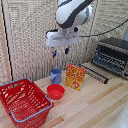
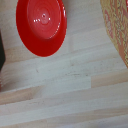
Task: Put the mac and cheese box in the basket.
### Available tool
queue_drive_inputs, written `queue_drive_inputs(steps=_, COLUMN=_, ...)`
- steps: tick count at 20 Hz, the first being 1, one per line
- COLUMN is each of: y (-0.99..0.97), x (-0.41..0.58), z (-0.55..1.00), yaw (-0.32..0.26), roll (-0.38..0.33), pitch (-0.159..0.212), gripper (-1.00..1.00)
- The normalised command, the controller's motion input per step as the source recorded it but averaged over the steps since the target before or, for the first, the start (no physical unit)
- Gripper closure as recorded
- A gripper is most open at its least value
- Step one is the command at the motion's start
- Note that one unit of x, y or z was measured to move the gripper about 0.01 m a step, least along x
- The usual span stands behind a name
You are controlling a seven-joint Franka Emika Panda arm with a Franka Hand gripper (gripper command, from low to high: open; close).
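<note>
My gripper [image 1: 60, 51] hangs open and empty, high above the cup [image 1: 55, 76]. The carton [image 1: 75, 77] stands on the table [image 1: 95, 105] (just beside the cup), apart from the basket [image 1: 25, 102].

A small red bowl [image 1: 56, 91] is seen standing upright on the pale wooden bench [image 1: 95, 107], and it is shown from above in the wrist view [image 2: 41, 25], where concentric rings are visible at its centre. A blue cup [image 1: 55, 76] is placed just behind the bowl, upright. At the exterior view's right, a dark toaster oven [image 1: 112, 56] is set on the bench, with a dark slatted rack [image 1: 96, 73] lying in front of it. A woven beige screen [image 1: 25, 35] is seen behind everything.
</note>
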Motion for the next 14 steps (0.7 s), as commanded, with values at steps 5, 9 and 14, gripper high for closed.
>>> queue_drive_inputs(steps=5, y=-0.88, x=0.013, z=-0.02, yaw=0.063, roll=0.043, pitch=0.02, gripper=-1.0)
queue_drive_inputs(steps=9, y=-0.93, x=0.0, z=-0.03, yaw=0.063, roll=0.05, pitch=0.009, gripper=-1.0)
queue_drive_inputs(steps=14, y=-0.53, x=-0.001, z=-0.23, yaw=0.107, roll=0.02, pitch=0.006, gripper=-1.0)
